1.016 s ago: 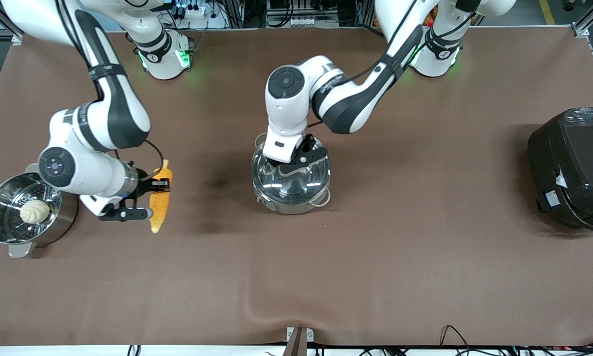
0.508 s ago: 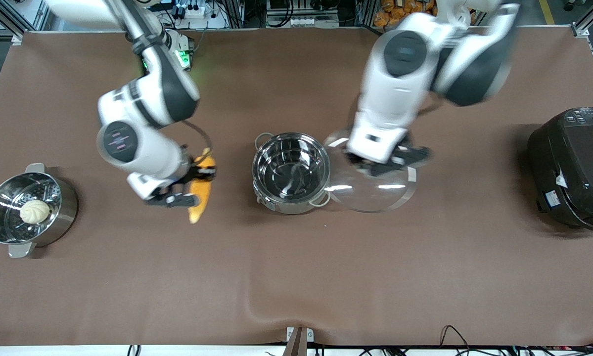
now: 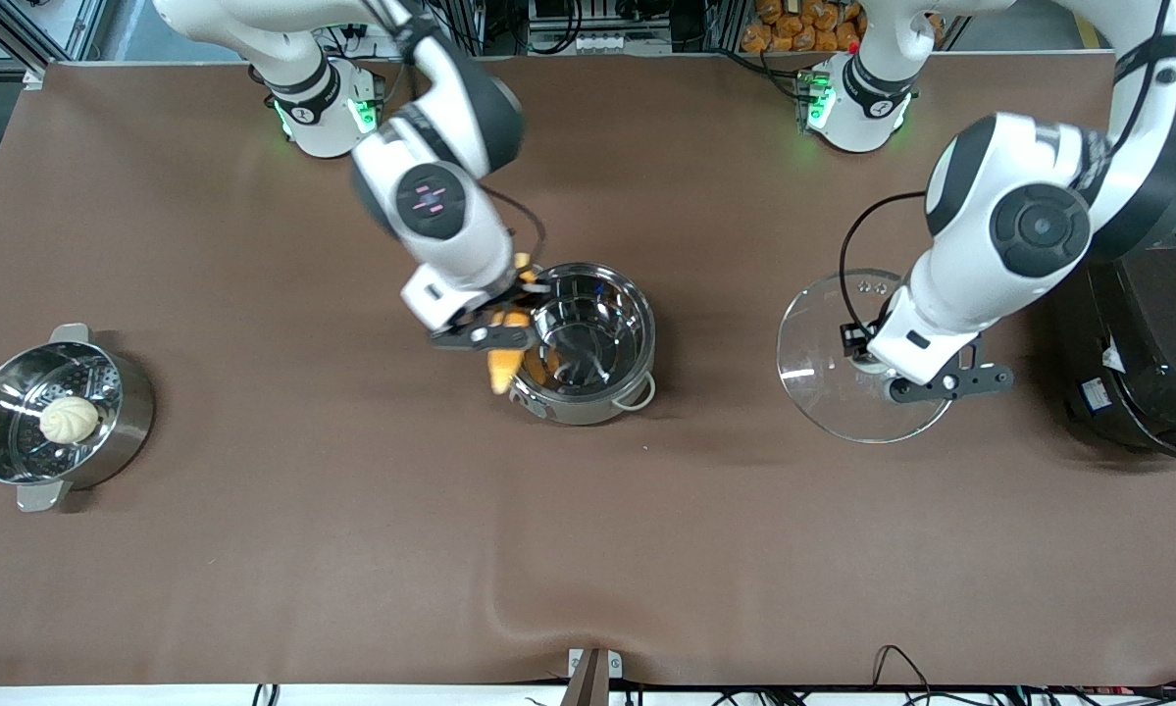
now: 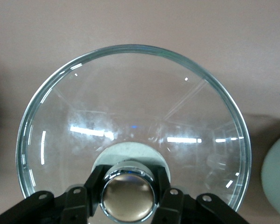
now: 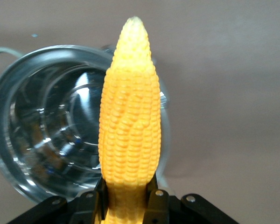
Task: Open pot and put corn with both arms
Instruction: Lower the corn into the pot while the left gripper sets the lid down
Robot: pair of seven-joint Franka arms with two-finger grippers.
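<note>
Corn [image 3: 505, 355] sits clamped near its stub end in my right gripper [image 3: 497, 319], hanging over the rim of the pot [image 3: 582, 341] on the side toward the right arm's end of the table. I see the pot standing open and empty, mid-table. My left gripper [image 3: 882, 365] is closed on the knob [image 4: 128, 195] of the glass lid [image 3: 847, 358], holding it over bare table beside the black cooker [image 3: 1142, 363].
</note>
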